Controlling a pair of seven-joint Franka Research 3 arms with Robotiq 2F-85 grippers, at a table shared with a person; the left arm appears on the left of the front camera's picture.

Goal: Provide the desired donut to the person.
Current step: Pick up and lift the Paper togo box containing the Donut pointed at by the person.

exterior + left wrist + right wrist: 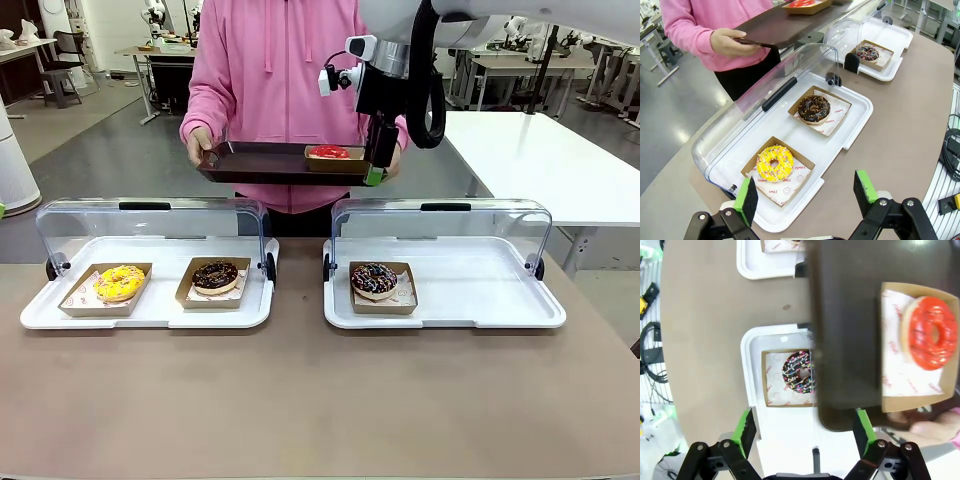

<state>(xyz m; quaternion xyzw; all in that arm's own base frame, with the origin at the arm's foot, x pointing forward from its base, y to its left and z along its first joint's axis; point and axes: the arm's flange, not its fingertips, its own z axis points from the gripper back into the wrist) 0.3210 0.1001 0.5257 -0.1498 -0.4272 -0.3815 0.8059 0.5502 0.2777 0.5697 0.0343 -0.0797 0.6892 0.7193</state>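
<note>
My right gripper (805,429), fingers apart, hangs by the red-glazed ring donut (329,152), boxed on the dark flat tray (250,160) the pink-hooded person (270,60) holds level to receive it (delivered, I judge); left gripper (806,189) fingers also apart.

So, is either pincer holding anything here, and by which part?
Neither: the left pincer and right pincer are open, empty. The person's hands grip the dark rectangular tray by its two ends.
</note>
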